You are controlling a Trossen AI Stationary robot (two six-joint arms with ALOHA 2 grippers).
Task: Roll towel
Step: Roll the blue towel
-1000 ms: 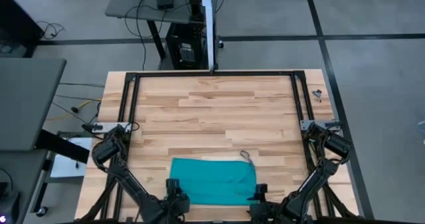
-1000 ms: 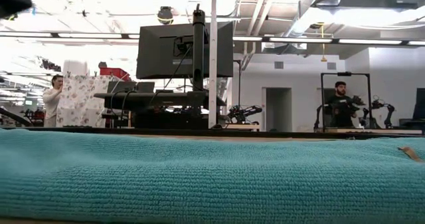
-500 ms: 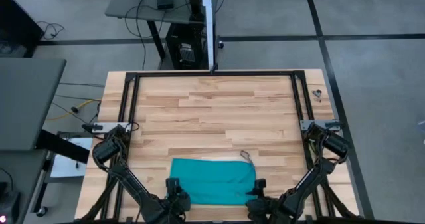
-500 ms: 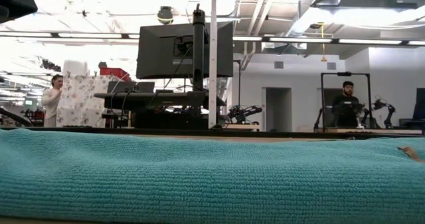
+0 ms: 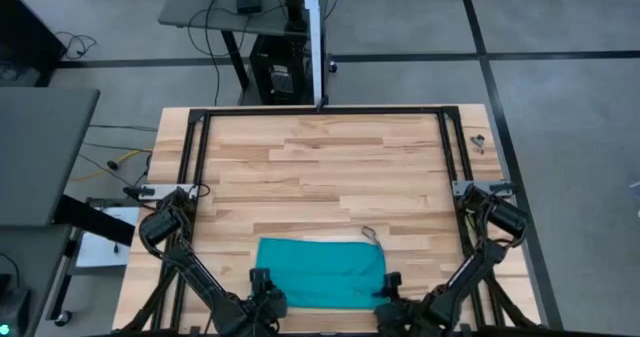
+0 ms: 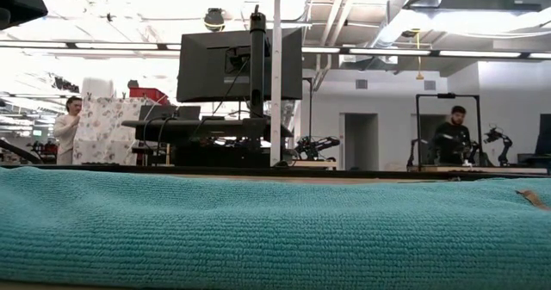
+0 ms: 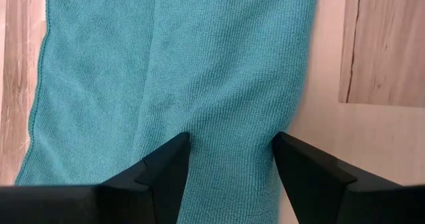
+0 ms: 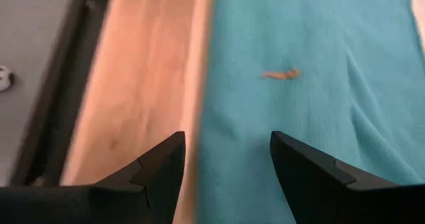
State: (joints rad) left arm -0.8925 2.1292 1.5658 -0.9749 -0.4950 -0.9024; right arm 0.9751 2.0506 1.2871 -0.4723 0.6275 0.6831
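Observation:
The teal towel (image 5: 322, 272) lies flat near the table's near edge, with a small pale tag (image 5: 370, 234) at its far right corner. In the low view the towel (image 6: 275, 230) fills the lower half of the picture. My left gripper (image 7: 231, 151) is open above the towel's near left corner, with cloth showing between its fingers. In the high view the left gripper (image 5: 265, 282) sits at the towel's left edge. My right gripper (image 8: 226, 154) is open over the towel's right edge, one finger above wood and one above cloth. It shows in the high view (image 5: 388, 285) too.
A black frame (image 5: 320, 110) runs along the table's far, left and right sides. Bare wood (image 5: 320, 167) stretches from the towel to the far edge. A post with a monitor (image 6: 241, 64) stands behind the table, and people stand in the room beyond.

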